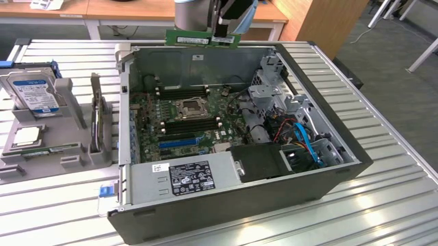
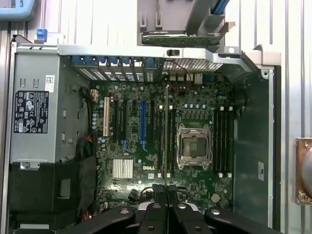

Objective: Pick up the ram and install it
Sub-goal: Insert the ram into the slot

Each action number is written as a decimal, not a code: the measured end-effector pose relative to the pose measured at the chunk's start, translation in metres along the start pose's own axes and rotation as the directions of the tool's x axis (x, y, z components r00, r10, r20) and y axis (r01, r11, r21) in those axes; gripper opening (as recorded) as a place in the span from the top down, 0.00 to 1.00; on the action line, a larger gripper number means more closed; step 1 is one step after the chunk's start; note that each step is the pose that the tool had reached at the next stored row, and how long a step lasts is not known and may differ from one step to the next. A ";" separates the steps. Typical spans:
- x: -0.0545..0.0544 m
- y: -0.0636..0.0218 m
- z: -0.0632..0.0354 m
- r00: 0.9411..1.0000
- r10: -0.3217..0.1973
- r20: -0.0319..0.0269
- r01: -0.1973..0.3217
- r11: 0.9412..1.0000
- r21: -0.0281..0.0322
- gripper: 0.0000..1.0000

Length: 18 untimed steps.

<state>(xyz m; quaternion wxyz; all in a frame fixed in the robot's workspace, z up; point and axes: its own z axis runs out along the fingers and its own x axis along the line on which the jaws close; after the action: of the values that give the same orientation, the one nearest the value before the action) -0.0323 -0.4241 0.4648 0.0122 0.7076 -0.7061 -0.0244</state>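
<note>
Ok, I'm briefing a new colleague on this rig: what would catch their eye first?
The open computer case lies on the slatted table, motherboard and processor socket bared. Above its far edge, the gripper is shut on the green ram. At the exterior view's left, a hard drive stands in a grey holder.

Open room between ram (image 1: 198, 39) and case (image 1: 274, 205)

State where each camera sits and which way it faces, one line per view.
Exterior view: off the arm, raised, looking down at a slant into the open computer case; the gripper holds the ram above the case.
Wrist view: on the wrist, facing straight down at the motherboard; its fingers show.
Shared: the CPU socket and power supply.
</note>
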 end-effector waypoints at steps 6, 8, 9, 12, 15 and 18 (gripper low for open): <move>0.002 -0.0006 0.0108 1.000 0.000 0.000 0.000 1.000 0.000 0.89; 0.003 -0.0007 0.0144 1.000 0.000 0.000 0.000 1.000 0.000 0.89; 0.003 -0.0008 0.0162 1.000 0.000 0.000 0.000 1.000 0.000 0.89; 0.005 -0.0011 0.0217 1.000 0.000 0.000 0.000 1.000 0.000 0.89; 0.006 -0.0015 0.0288 1.000 0.000 0.000 0.000 1.000 0.000 0.89; 0.008 -0.0019 0.0361 1.000 0.000 0.000 0.000 1.000 0.000 0.89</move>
<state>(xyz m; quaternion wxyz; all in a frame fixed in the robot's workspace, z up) -0.0323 -0.4315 0.4285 0.0122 0.7076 -0.7061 -0.0243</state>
